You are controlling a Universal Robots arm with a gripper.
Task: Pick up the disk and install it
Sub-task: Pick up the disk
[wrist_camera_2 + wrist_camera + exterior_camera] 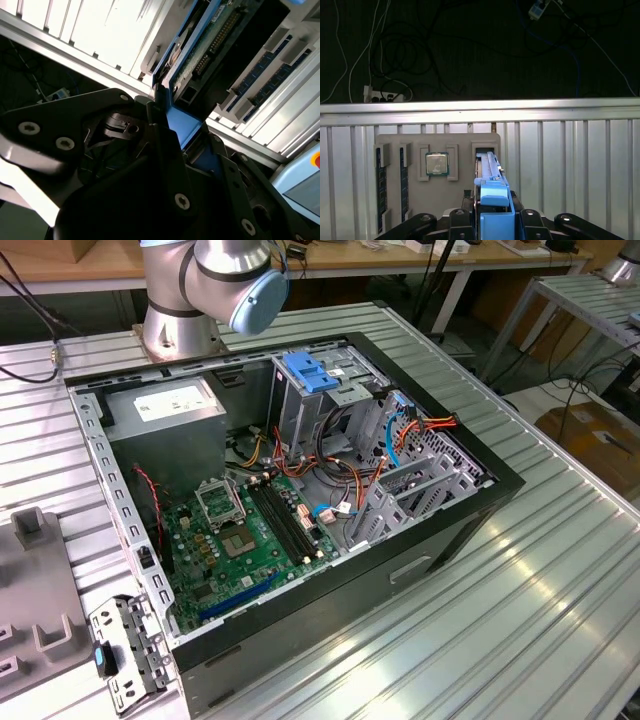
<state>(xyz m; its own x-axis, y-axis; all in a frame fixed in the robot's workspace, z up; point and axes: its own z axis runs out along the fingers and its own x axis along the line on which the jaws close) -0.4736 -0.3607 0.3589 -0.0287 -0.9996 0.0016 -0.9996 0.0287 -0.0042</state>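
Note:
The disk [487, 167] stands on edge in a slot of a grey holder tray [462, 142] on the ribbed metal table. Its blue side rail [495, 212] faces the camera. In the second wrist view the disk's green circuit board [210, 45] and blue rail [181, 122] run away from the black fingers. In both wrist views my gripper [494, 200] [182, 127] has a finger on each side of the rail end and looks shut on the disk, which still sits in its slot.
The tray also holds a processor chip [437, 164] and memory sticks [381, 175]. In the exterior view an open computer case [505, 485] lies beside the arm's base [185, 300], with a blue-handled drive cage [310, 375], power supply [170, 405] and motherboard [240, 530].

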